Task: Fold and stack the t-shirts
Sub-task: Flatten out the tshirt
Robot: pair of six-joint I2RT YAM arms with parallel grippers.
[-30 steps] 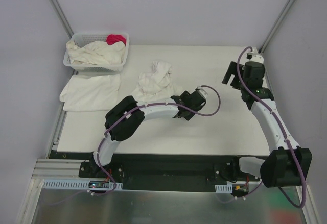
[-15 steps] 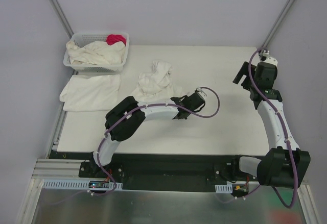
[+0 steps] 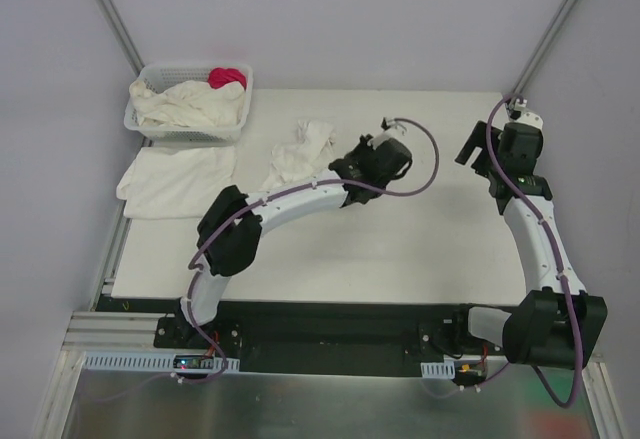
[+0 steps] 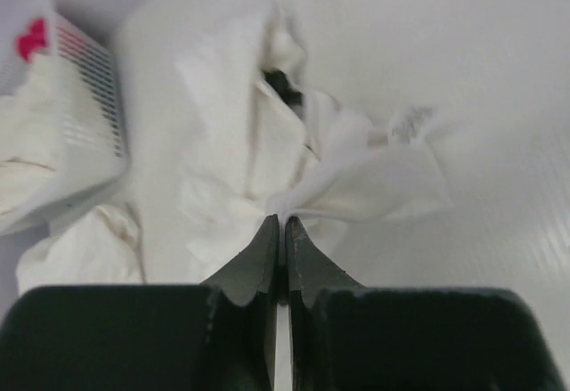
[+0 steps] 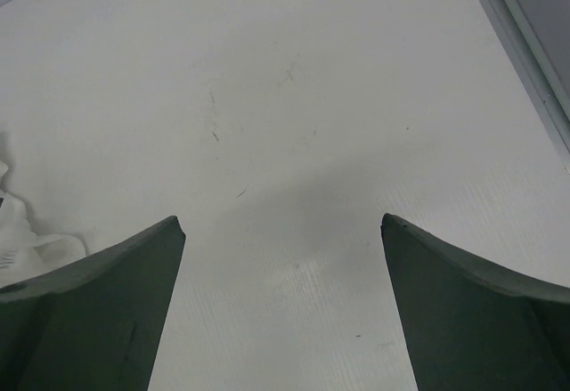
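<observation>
Left hand [image 4: 278,224]: clenched, its two fingers pressed together with a fold of white cloth pinched at their tips.
Crumpled t-shirt [image 3: 300,154]: a bunched white heap on the tabletop [image 3: 400,239], left of centre toward the far side. Its right-hand fold is the part in the left hand's grip, drawn up to the fingertips.
Right hand [image 5: 281,220]: released, fingers spread wide over bare tabletop by the far right edge, well apart from every shirt.
Flat t-shirt [image 3: 178,181]: laid out as a rough rectangle at the left edge of the tabletop, just near of the basket.
Basket [image 3: 190,132]: white lattice, standing at the far left corner.
Heaped t-shirts [image 3: 185,107]: cream cloth piled inside the basket.
Pink-red cloth [image 3: 227,77]: in the basket's far right part, beside the heaped t-shirts.
</observation>
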